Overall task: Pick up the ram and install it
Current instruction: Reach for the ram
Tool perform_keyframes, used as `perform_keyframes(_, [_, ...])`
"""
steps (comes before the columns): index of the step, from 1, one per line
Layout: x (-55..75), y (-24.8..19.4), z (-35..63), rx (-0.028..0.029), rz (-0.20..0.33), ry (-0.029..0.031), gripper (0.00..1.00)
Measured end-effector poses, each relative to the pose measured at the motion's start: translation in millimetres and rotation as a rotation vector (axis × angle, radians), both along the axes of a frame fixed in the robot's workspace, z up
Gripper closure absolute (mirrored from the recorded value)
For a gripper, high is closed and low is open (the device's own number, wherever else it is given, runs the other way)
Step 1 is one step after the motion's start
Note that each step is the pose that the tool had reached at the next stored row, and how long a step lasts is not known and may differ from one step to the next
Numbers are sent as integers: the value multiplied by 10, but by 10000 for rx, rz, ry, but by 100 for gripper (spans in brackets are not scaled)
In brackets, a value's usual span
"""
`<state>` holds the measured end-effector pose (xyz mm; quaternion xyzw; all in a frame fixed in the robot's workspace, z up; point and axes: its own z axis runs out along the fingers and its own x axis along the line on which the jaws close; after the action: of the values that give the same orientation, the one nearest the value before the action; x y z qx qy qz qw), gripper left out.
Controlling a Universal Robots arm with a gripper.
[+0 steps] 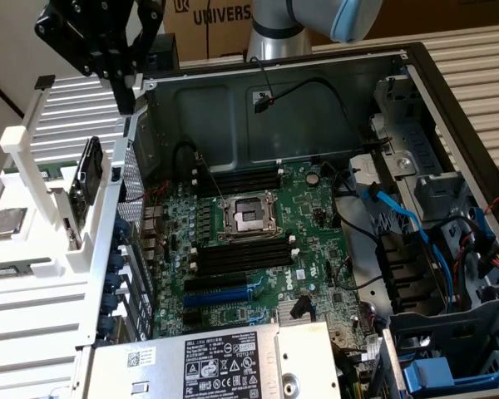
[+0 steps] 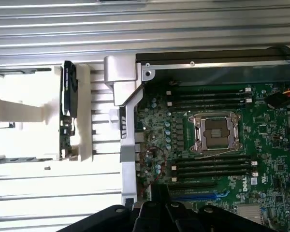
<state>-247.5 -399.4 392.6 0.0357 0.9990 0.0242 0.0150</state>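
The fingers (image 2: 152,213) are shut and hold nothing. The ram, I think the thin green strip (image 1: 54,172) in the white rack (image 1: 21,137), lies well below them, untouched. Picking up is not yet begun; a grab needs them open and lined up. The exterior view tells their height; the wrist view looks down on the black slots (image 2: 212,166).

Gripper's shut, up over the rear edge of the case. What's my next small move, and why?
Probably open the jaws: the gripper is shut with nothing in it, hanging above the rear edge of the case, and the black memory slots look empty.
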Motion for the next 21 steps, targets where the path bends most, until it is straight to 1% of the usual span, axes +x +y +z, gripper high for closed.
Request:
perform_keyframes(4, [-184,0,-9,1,0,0,90])
perform_keyframes(5, [-319,0,-47,0,1,0,90])
perform_keyframes(6, [-365,0,-63,0,1,0,90])
perform_keyframes(7, [-551,0,-122,0,1,0,90])
perform_keyframes(21, [-1186,1,-244,0,1,0,90])
